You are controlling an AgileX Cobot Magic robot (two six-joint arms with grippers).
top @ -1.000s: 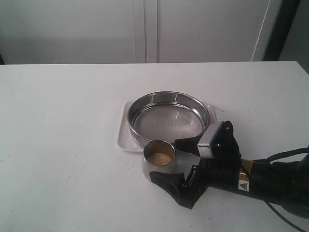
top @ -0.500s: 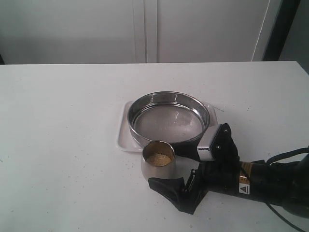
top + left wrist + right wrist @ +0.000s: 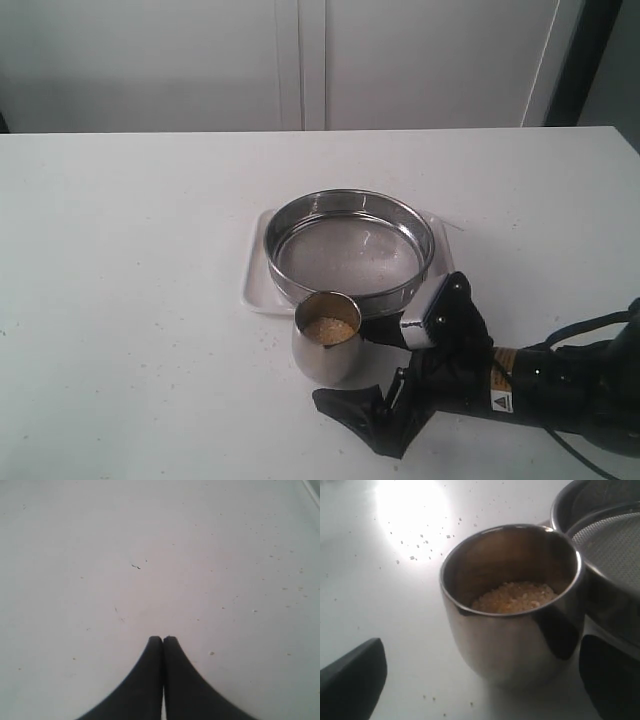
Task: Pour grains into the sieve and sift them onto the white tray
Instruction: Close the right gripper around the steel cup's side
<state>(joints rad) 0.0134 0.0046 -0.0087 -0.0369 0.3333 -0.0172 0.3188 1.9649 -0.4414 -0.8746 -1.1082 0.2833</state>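
Observation:
The sieve (image 3: 350,245), a wide steel ring with a mesh bottom, rests on the white tray (image 3: 254,285) mid-table. Just in front stands a small steel cup (image 3: 327,352) holding the yellowish grains (image 3: 330,328). My right gripper (image 3: 344,362) is open, one black finger on each side of the cup, neither pressing on it. The right wrist view shows the cup (image 3: 512,635), the grains (image 3: 515,596), the sieve (image 3: 612,545) behind and the fingers (image 3: 350,680) set wide apart. My left gripper (image 3: 163,639) is shut and empty over bare tabletop, out of the exterior view.
A few loose grains (image 3: 412,557) are scattered on the white tabletop (image 3: 130,260) near the cup. The right arm's black body and cables (image 3: 560,385) lie low at the table's front right. A white wall panel (image 3: 300,60) runs behind the table.
My right gripper has moved down slightly, staying open, so its fingers now flank the cup. Cup, sieve and tray have not moved.

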